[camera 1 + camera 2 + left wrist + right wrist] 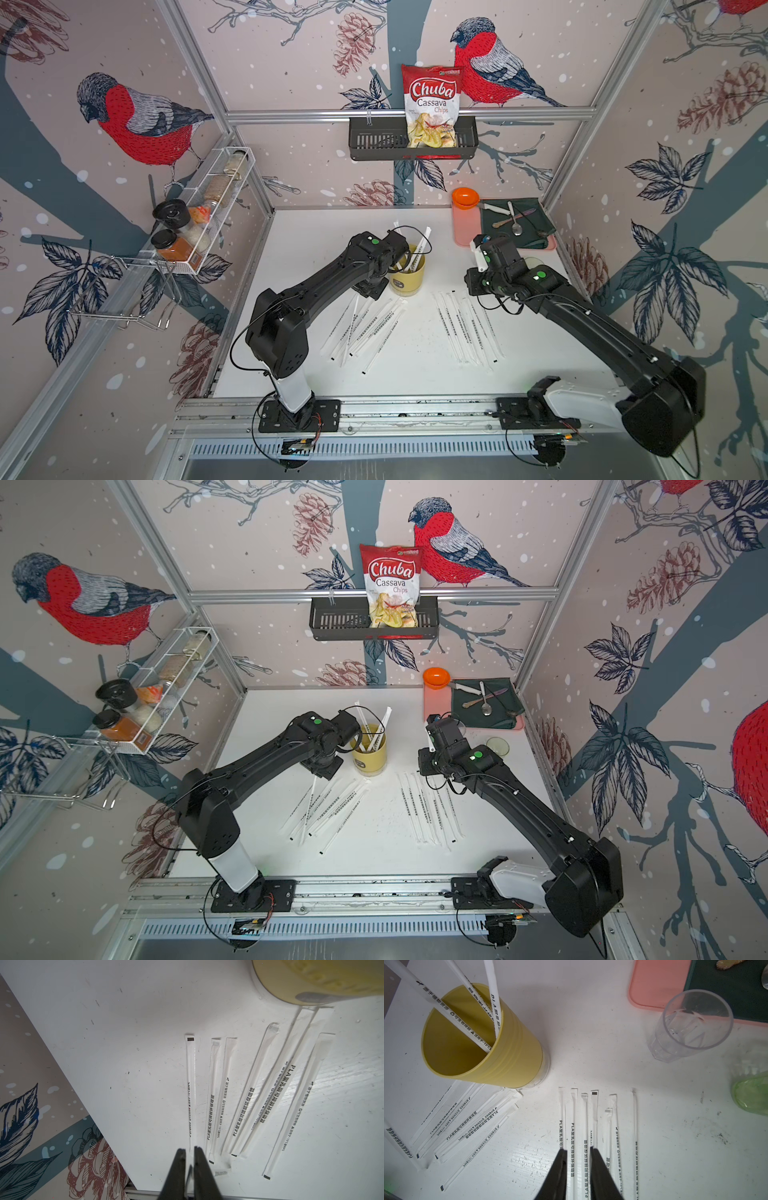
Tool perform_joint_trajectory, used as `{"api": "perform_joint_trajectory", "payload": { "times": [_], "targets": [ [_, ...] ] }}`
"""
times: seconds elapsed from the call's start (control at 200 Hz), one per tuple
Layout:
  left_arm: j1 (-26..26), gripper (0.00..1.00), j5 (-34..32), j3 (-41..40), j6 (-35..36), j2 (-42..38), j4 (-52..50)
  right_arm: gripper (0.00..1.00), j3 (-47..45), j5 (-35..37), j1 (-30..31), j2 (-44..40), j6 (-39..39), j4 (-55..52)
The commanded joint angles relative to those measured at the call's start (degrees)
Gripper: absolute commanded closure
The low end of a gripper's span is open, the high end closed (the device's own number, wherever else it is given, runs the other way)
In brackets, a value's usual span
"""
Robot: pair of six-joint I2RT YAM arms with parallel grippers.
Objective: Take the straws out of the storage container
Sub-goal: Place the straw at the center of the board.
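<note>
Three straws [463, 1022] stand leaning in the storage container [512, 1057]. All but one of the rest lie in two fans on the table [591, 1043] beside it. Our left gripper [189, 1153] has one straw between its barely parted jaws, slanting down over the laid ones. Our right gripper [578, 1151] is parted and empty. We judge the main risk is clipping the light container's rim on the reach in, tipping it onto the rows.

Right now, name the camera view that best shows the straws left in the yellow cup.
Right wrist: it looks into the cup, showing three leaning straws. Both top views show them small, beside the left arm. Left wrist shows only the cup's wall.
</note>
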Motion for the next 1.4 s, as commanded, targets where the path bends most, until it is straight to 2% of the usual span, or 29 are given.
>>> {"api": "perform_joint_trajectory", "payload": {
  "times": [0.0, 0.17, 0.4, 0.5, 0.575, 0.665, 0.725, 0.8, 0.895, 1.031, 1.201, 1.396],
  "targets": [
    [-0.46, 0.71, -1.46, 0.31, 0.66, 0.24, 1.20, 0.75, -0.04, 0.69, 0.12, -0.19, 0.70, 0.49],
    [-0.49, 0.62, -1.99, 0.95, 1.12, -1.96, 3.52, 0.75, 0.46, 0.90, 0.15, -0.21, 1.14, 0.17],
    [0.68, 0.61, -2.49, -0.97, 2.26, -10.08, 10.67, 0.75, 0.34, 0.00, 0.23, -0.59, 2.92, 3.17],
    [3.70, 0.62, 2.07, -5.65, 3.36, -18.26, 22.84, 0.73, -0.53, -2.60, 0.75, 0.09, 3.61, 9.52],
    [6.57, 0.63, 7.14, -13.85, 3.06, -27.00, 37.16, 0.73, -0.65, -4.47, 0.94, 1.60, 3.98, 14.96],
    [9.08, 0.48, 11.78, -24.92, 2.99, -36.99, 52.70, 0.72, 1.04, -6.15, 1.07, 5.85, 4.47, 20.01],
    [10.79, 0.47, 12.94, -28.68, 2.43, -40.79, 57.70, 0.73, 3.33, -8.31, 0.96, 9.28, 4.49, 22.06],
    [12.56, 0.47, 12.86, -30.11, 1.70, -42.70, 59.08, 0.72, 7.05, -9.98, 0.85, 13.82, 4.50, 22.73],
    [13.62, 0.47, 13.48, -30.34, 1.91, -42.94, 58.64, 0.65, 10.69, -11.62, 0.52, 19.00, 4.74, 23.45],
    [13.78, 0.47, 13.57, -30.61, 2.66, -42.48, 57.63, 0.64, 14.76, -13.21, 0.16, 24.43, 5.48, 23.15],
    [13.93, 0.48, 14.77, -31.05, 2.57, -42.42, 57.90, 0.65, 15.55, -14.17, -0.79, 26.51, 5.64, 23.69],
    [15.16, 0.48, 16.25, -31.05, 2.13, -41.79, 58.19, 0.70, 15.86, -15.28, -1.34, 27.64, 4.77, 24.51]
  ]
}}
